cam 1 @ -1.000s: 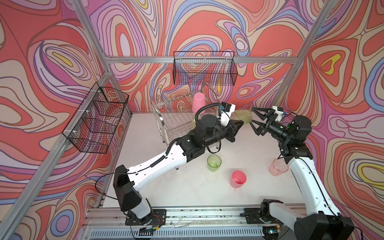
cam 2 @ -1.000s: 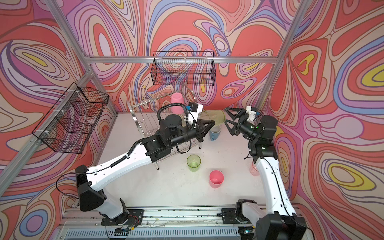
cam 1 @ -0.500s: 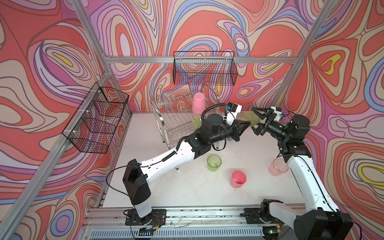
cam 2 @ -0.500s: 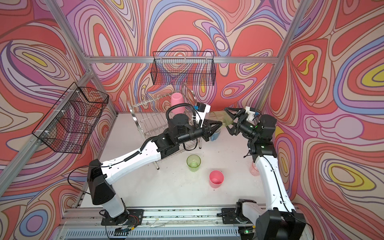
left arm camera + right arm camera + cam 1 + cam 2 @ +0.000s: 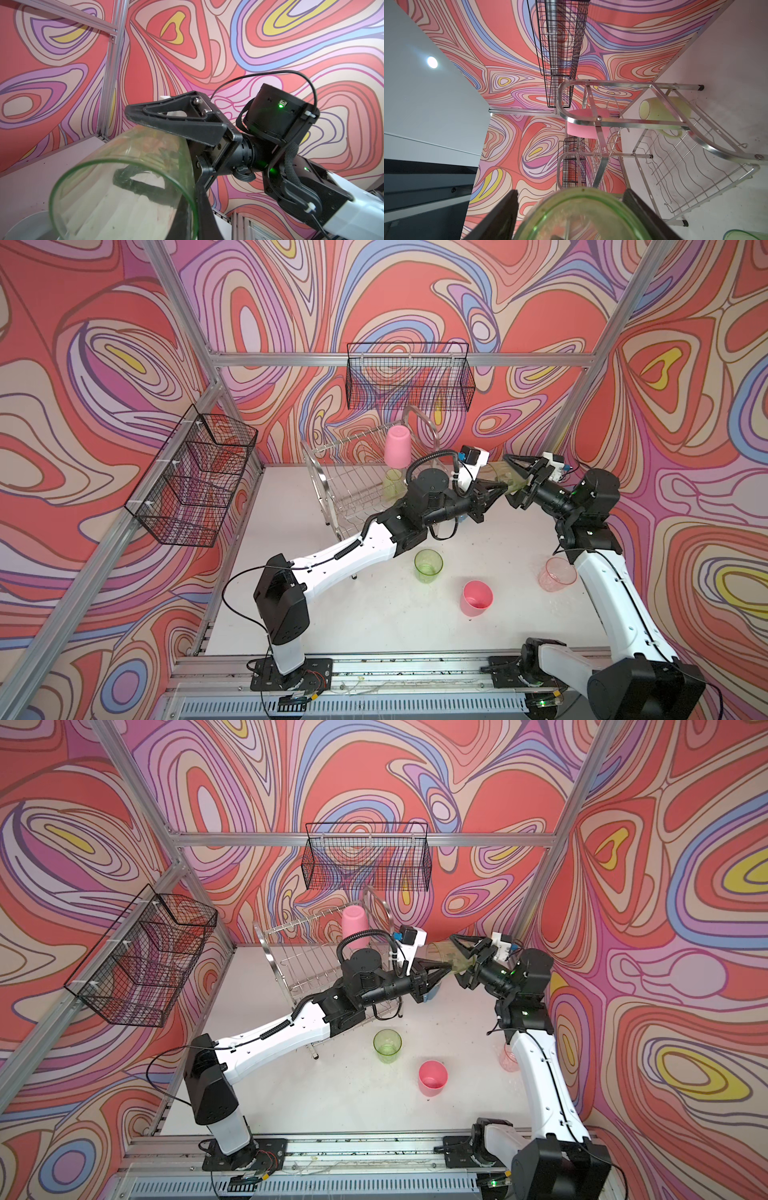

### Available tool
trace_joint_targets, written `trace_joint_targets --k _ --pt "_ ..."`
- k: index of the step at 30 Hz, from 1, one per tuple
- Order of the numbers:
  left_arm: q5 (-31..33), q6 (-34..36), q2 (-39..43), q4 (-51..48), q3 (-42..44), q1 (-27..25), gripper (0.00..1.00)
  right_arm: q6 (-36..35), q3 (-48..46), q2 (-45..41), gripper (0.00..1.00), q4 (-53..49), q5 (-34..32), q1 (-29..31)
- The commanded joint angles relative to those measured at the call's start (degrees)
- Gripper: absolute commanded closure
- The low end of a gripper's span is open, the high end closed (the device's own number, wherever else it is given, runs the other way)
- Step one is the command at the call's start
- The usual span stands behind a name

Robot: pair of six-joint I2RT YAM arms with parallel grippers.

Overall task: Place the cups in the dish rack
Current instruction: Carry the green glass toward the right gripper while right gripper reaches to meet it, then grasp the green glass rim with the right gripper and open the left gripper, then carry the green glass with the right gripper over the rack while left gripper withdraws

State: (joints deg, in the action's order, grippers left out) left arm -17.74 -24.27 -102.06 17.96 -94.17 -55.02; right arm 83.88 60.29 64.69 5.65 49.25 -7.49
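A black wire mesh basket point(image 5: 409, 377) hangs on the back wall and another basket point(image 5: 195, 485) on the left wall. On the white table point(image 5: 374, 635) stand a clear green cup point(image 5: 428, 566), an opaque pink tumbler point(image 5: 476, 603) and a clear pinkish cup point(image 5: 557, 574), the last just beside the right arm. A blue mug point(image 5: 432, 992) peeks out under the left gripper point(image 5: 505, 489). The shiny silver wire dish rack point(image 5: 353, 489) carries an upturned pink tumbler point(image 5: 397, 445) on top and a pale-green handled mug point(image 5: 664, 112) below; the left arm stretches across its front. Right of the rack, in mid-air, a second clear green cup point(image 5: 440, 952) lies sideways. The left gripper is pinched tight on its rim. The right gripper point(image 5: 455, 959) straddles its base end, jaws spread, with a gap showing beside one finger.
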Motion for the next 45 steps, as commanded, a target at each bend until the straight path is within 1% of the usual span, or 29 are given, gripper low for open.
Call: trace_joint_targets --k 1,4,6,8,15,18,20,22,28,33,37,41,43,45 --pt "0.59 0.21 -0.92 5.09 -1.34 0.40 0.96 0.47 -0.62 -0.24 0.25 1.56 -0.95 -0.28" --pt "0.60 0.36 -1.21 5.08 -1.36 0.44 0.90 -0.75 -0.05 -0.78 0.31 0.28 -2.12 -0.26" --pt "0.67 0.36 -1.28 4.90 -1.28 0.36 0.83 -2.35 0.59 -1.17 0.34 -1.72 -2.91 -0.30" --pt "0.84 0.55 -1.21 4.43 -1.21 0.41 0.79 -3.76 0.95 -1.64 0.37 -3.08 -3.94 -0.26" --pt "2.00 1.11 -0.38 2.75 -0.49 0.44 0.50 -11.56 3.45 -3.50 0.46 -10.15 -8.92 -0.27" --pt "2.81 1.56 0.26 0.94 -0.24 0.44 0.42 -16.72 5.06 -4.37 0.47 -14.21 -11.86 -0.25" --pt "3.65 2.02 0.63 -1.86 -0.68 0.36 0.41 -19.64 5.79 -4.91 0.47 -16.16 -13.70 -0.25" --pt "4.07 2.40 1.05 -4.87 -1.19 0.37 0.39 -22.57 6.56 -5.31 0.47 -17.91 -15.13 -0.24" --pt "6.21 3.94 4.56 -12.57 0.38 0.44 0.35 -30.41 8.20 -6.45 0.48 -21.35 -18.56 -0.27" --pt "8.45 7.02 10.38 -21.90 4.22 0.41 0.30 -37.55 10.88 -6.58 0.48 -24.49 -19.97 -0.16" --pt "11.79 9.10 15.63 -31.14 6.50 0.45 0.25 -41.89 12.34 -6.43 0.48 -25.67 -20.37 0.34" --pt "16.41 10.34 21.32 -39.74 8.29 0.42 0.21 -45.05 13.51 -5.13 0.49 -26.96 -21.22 2.60" --pt "18.69 10.80 24.17 -42.67 8.89 0.41 0.20 -46.62 14.04 -4.34 0.49 -27.47 -22.67 4.90" --pt "21.72 11.25 27.08 -45.88 8.78 0.40 0.20 -48.77 15.25 -3.31 0.49 -28.75 -25.78 8.62"
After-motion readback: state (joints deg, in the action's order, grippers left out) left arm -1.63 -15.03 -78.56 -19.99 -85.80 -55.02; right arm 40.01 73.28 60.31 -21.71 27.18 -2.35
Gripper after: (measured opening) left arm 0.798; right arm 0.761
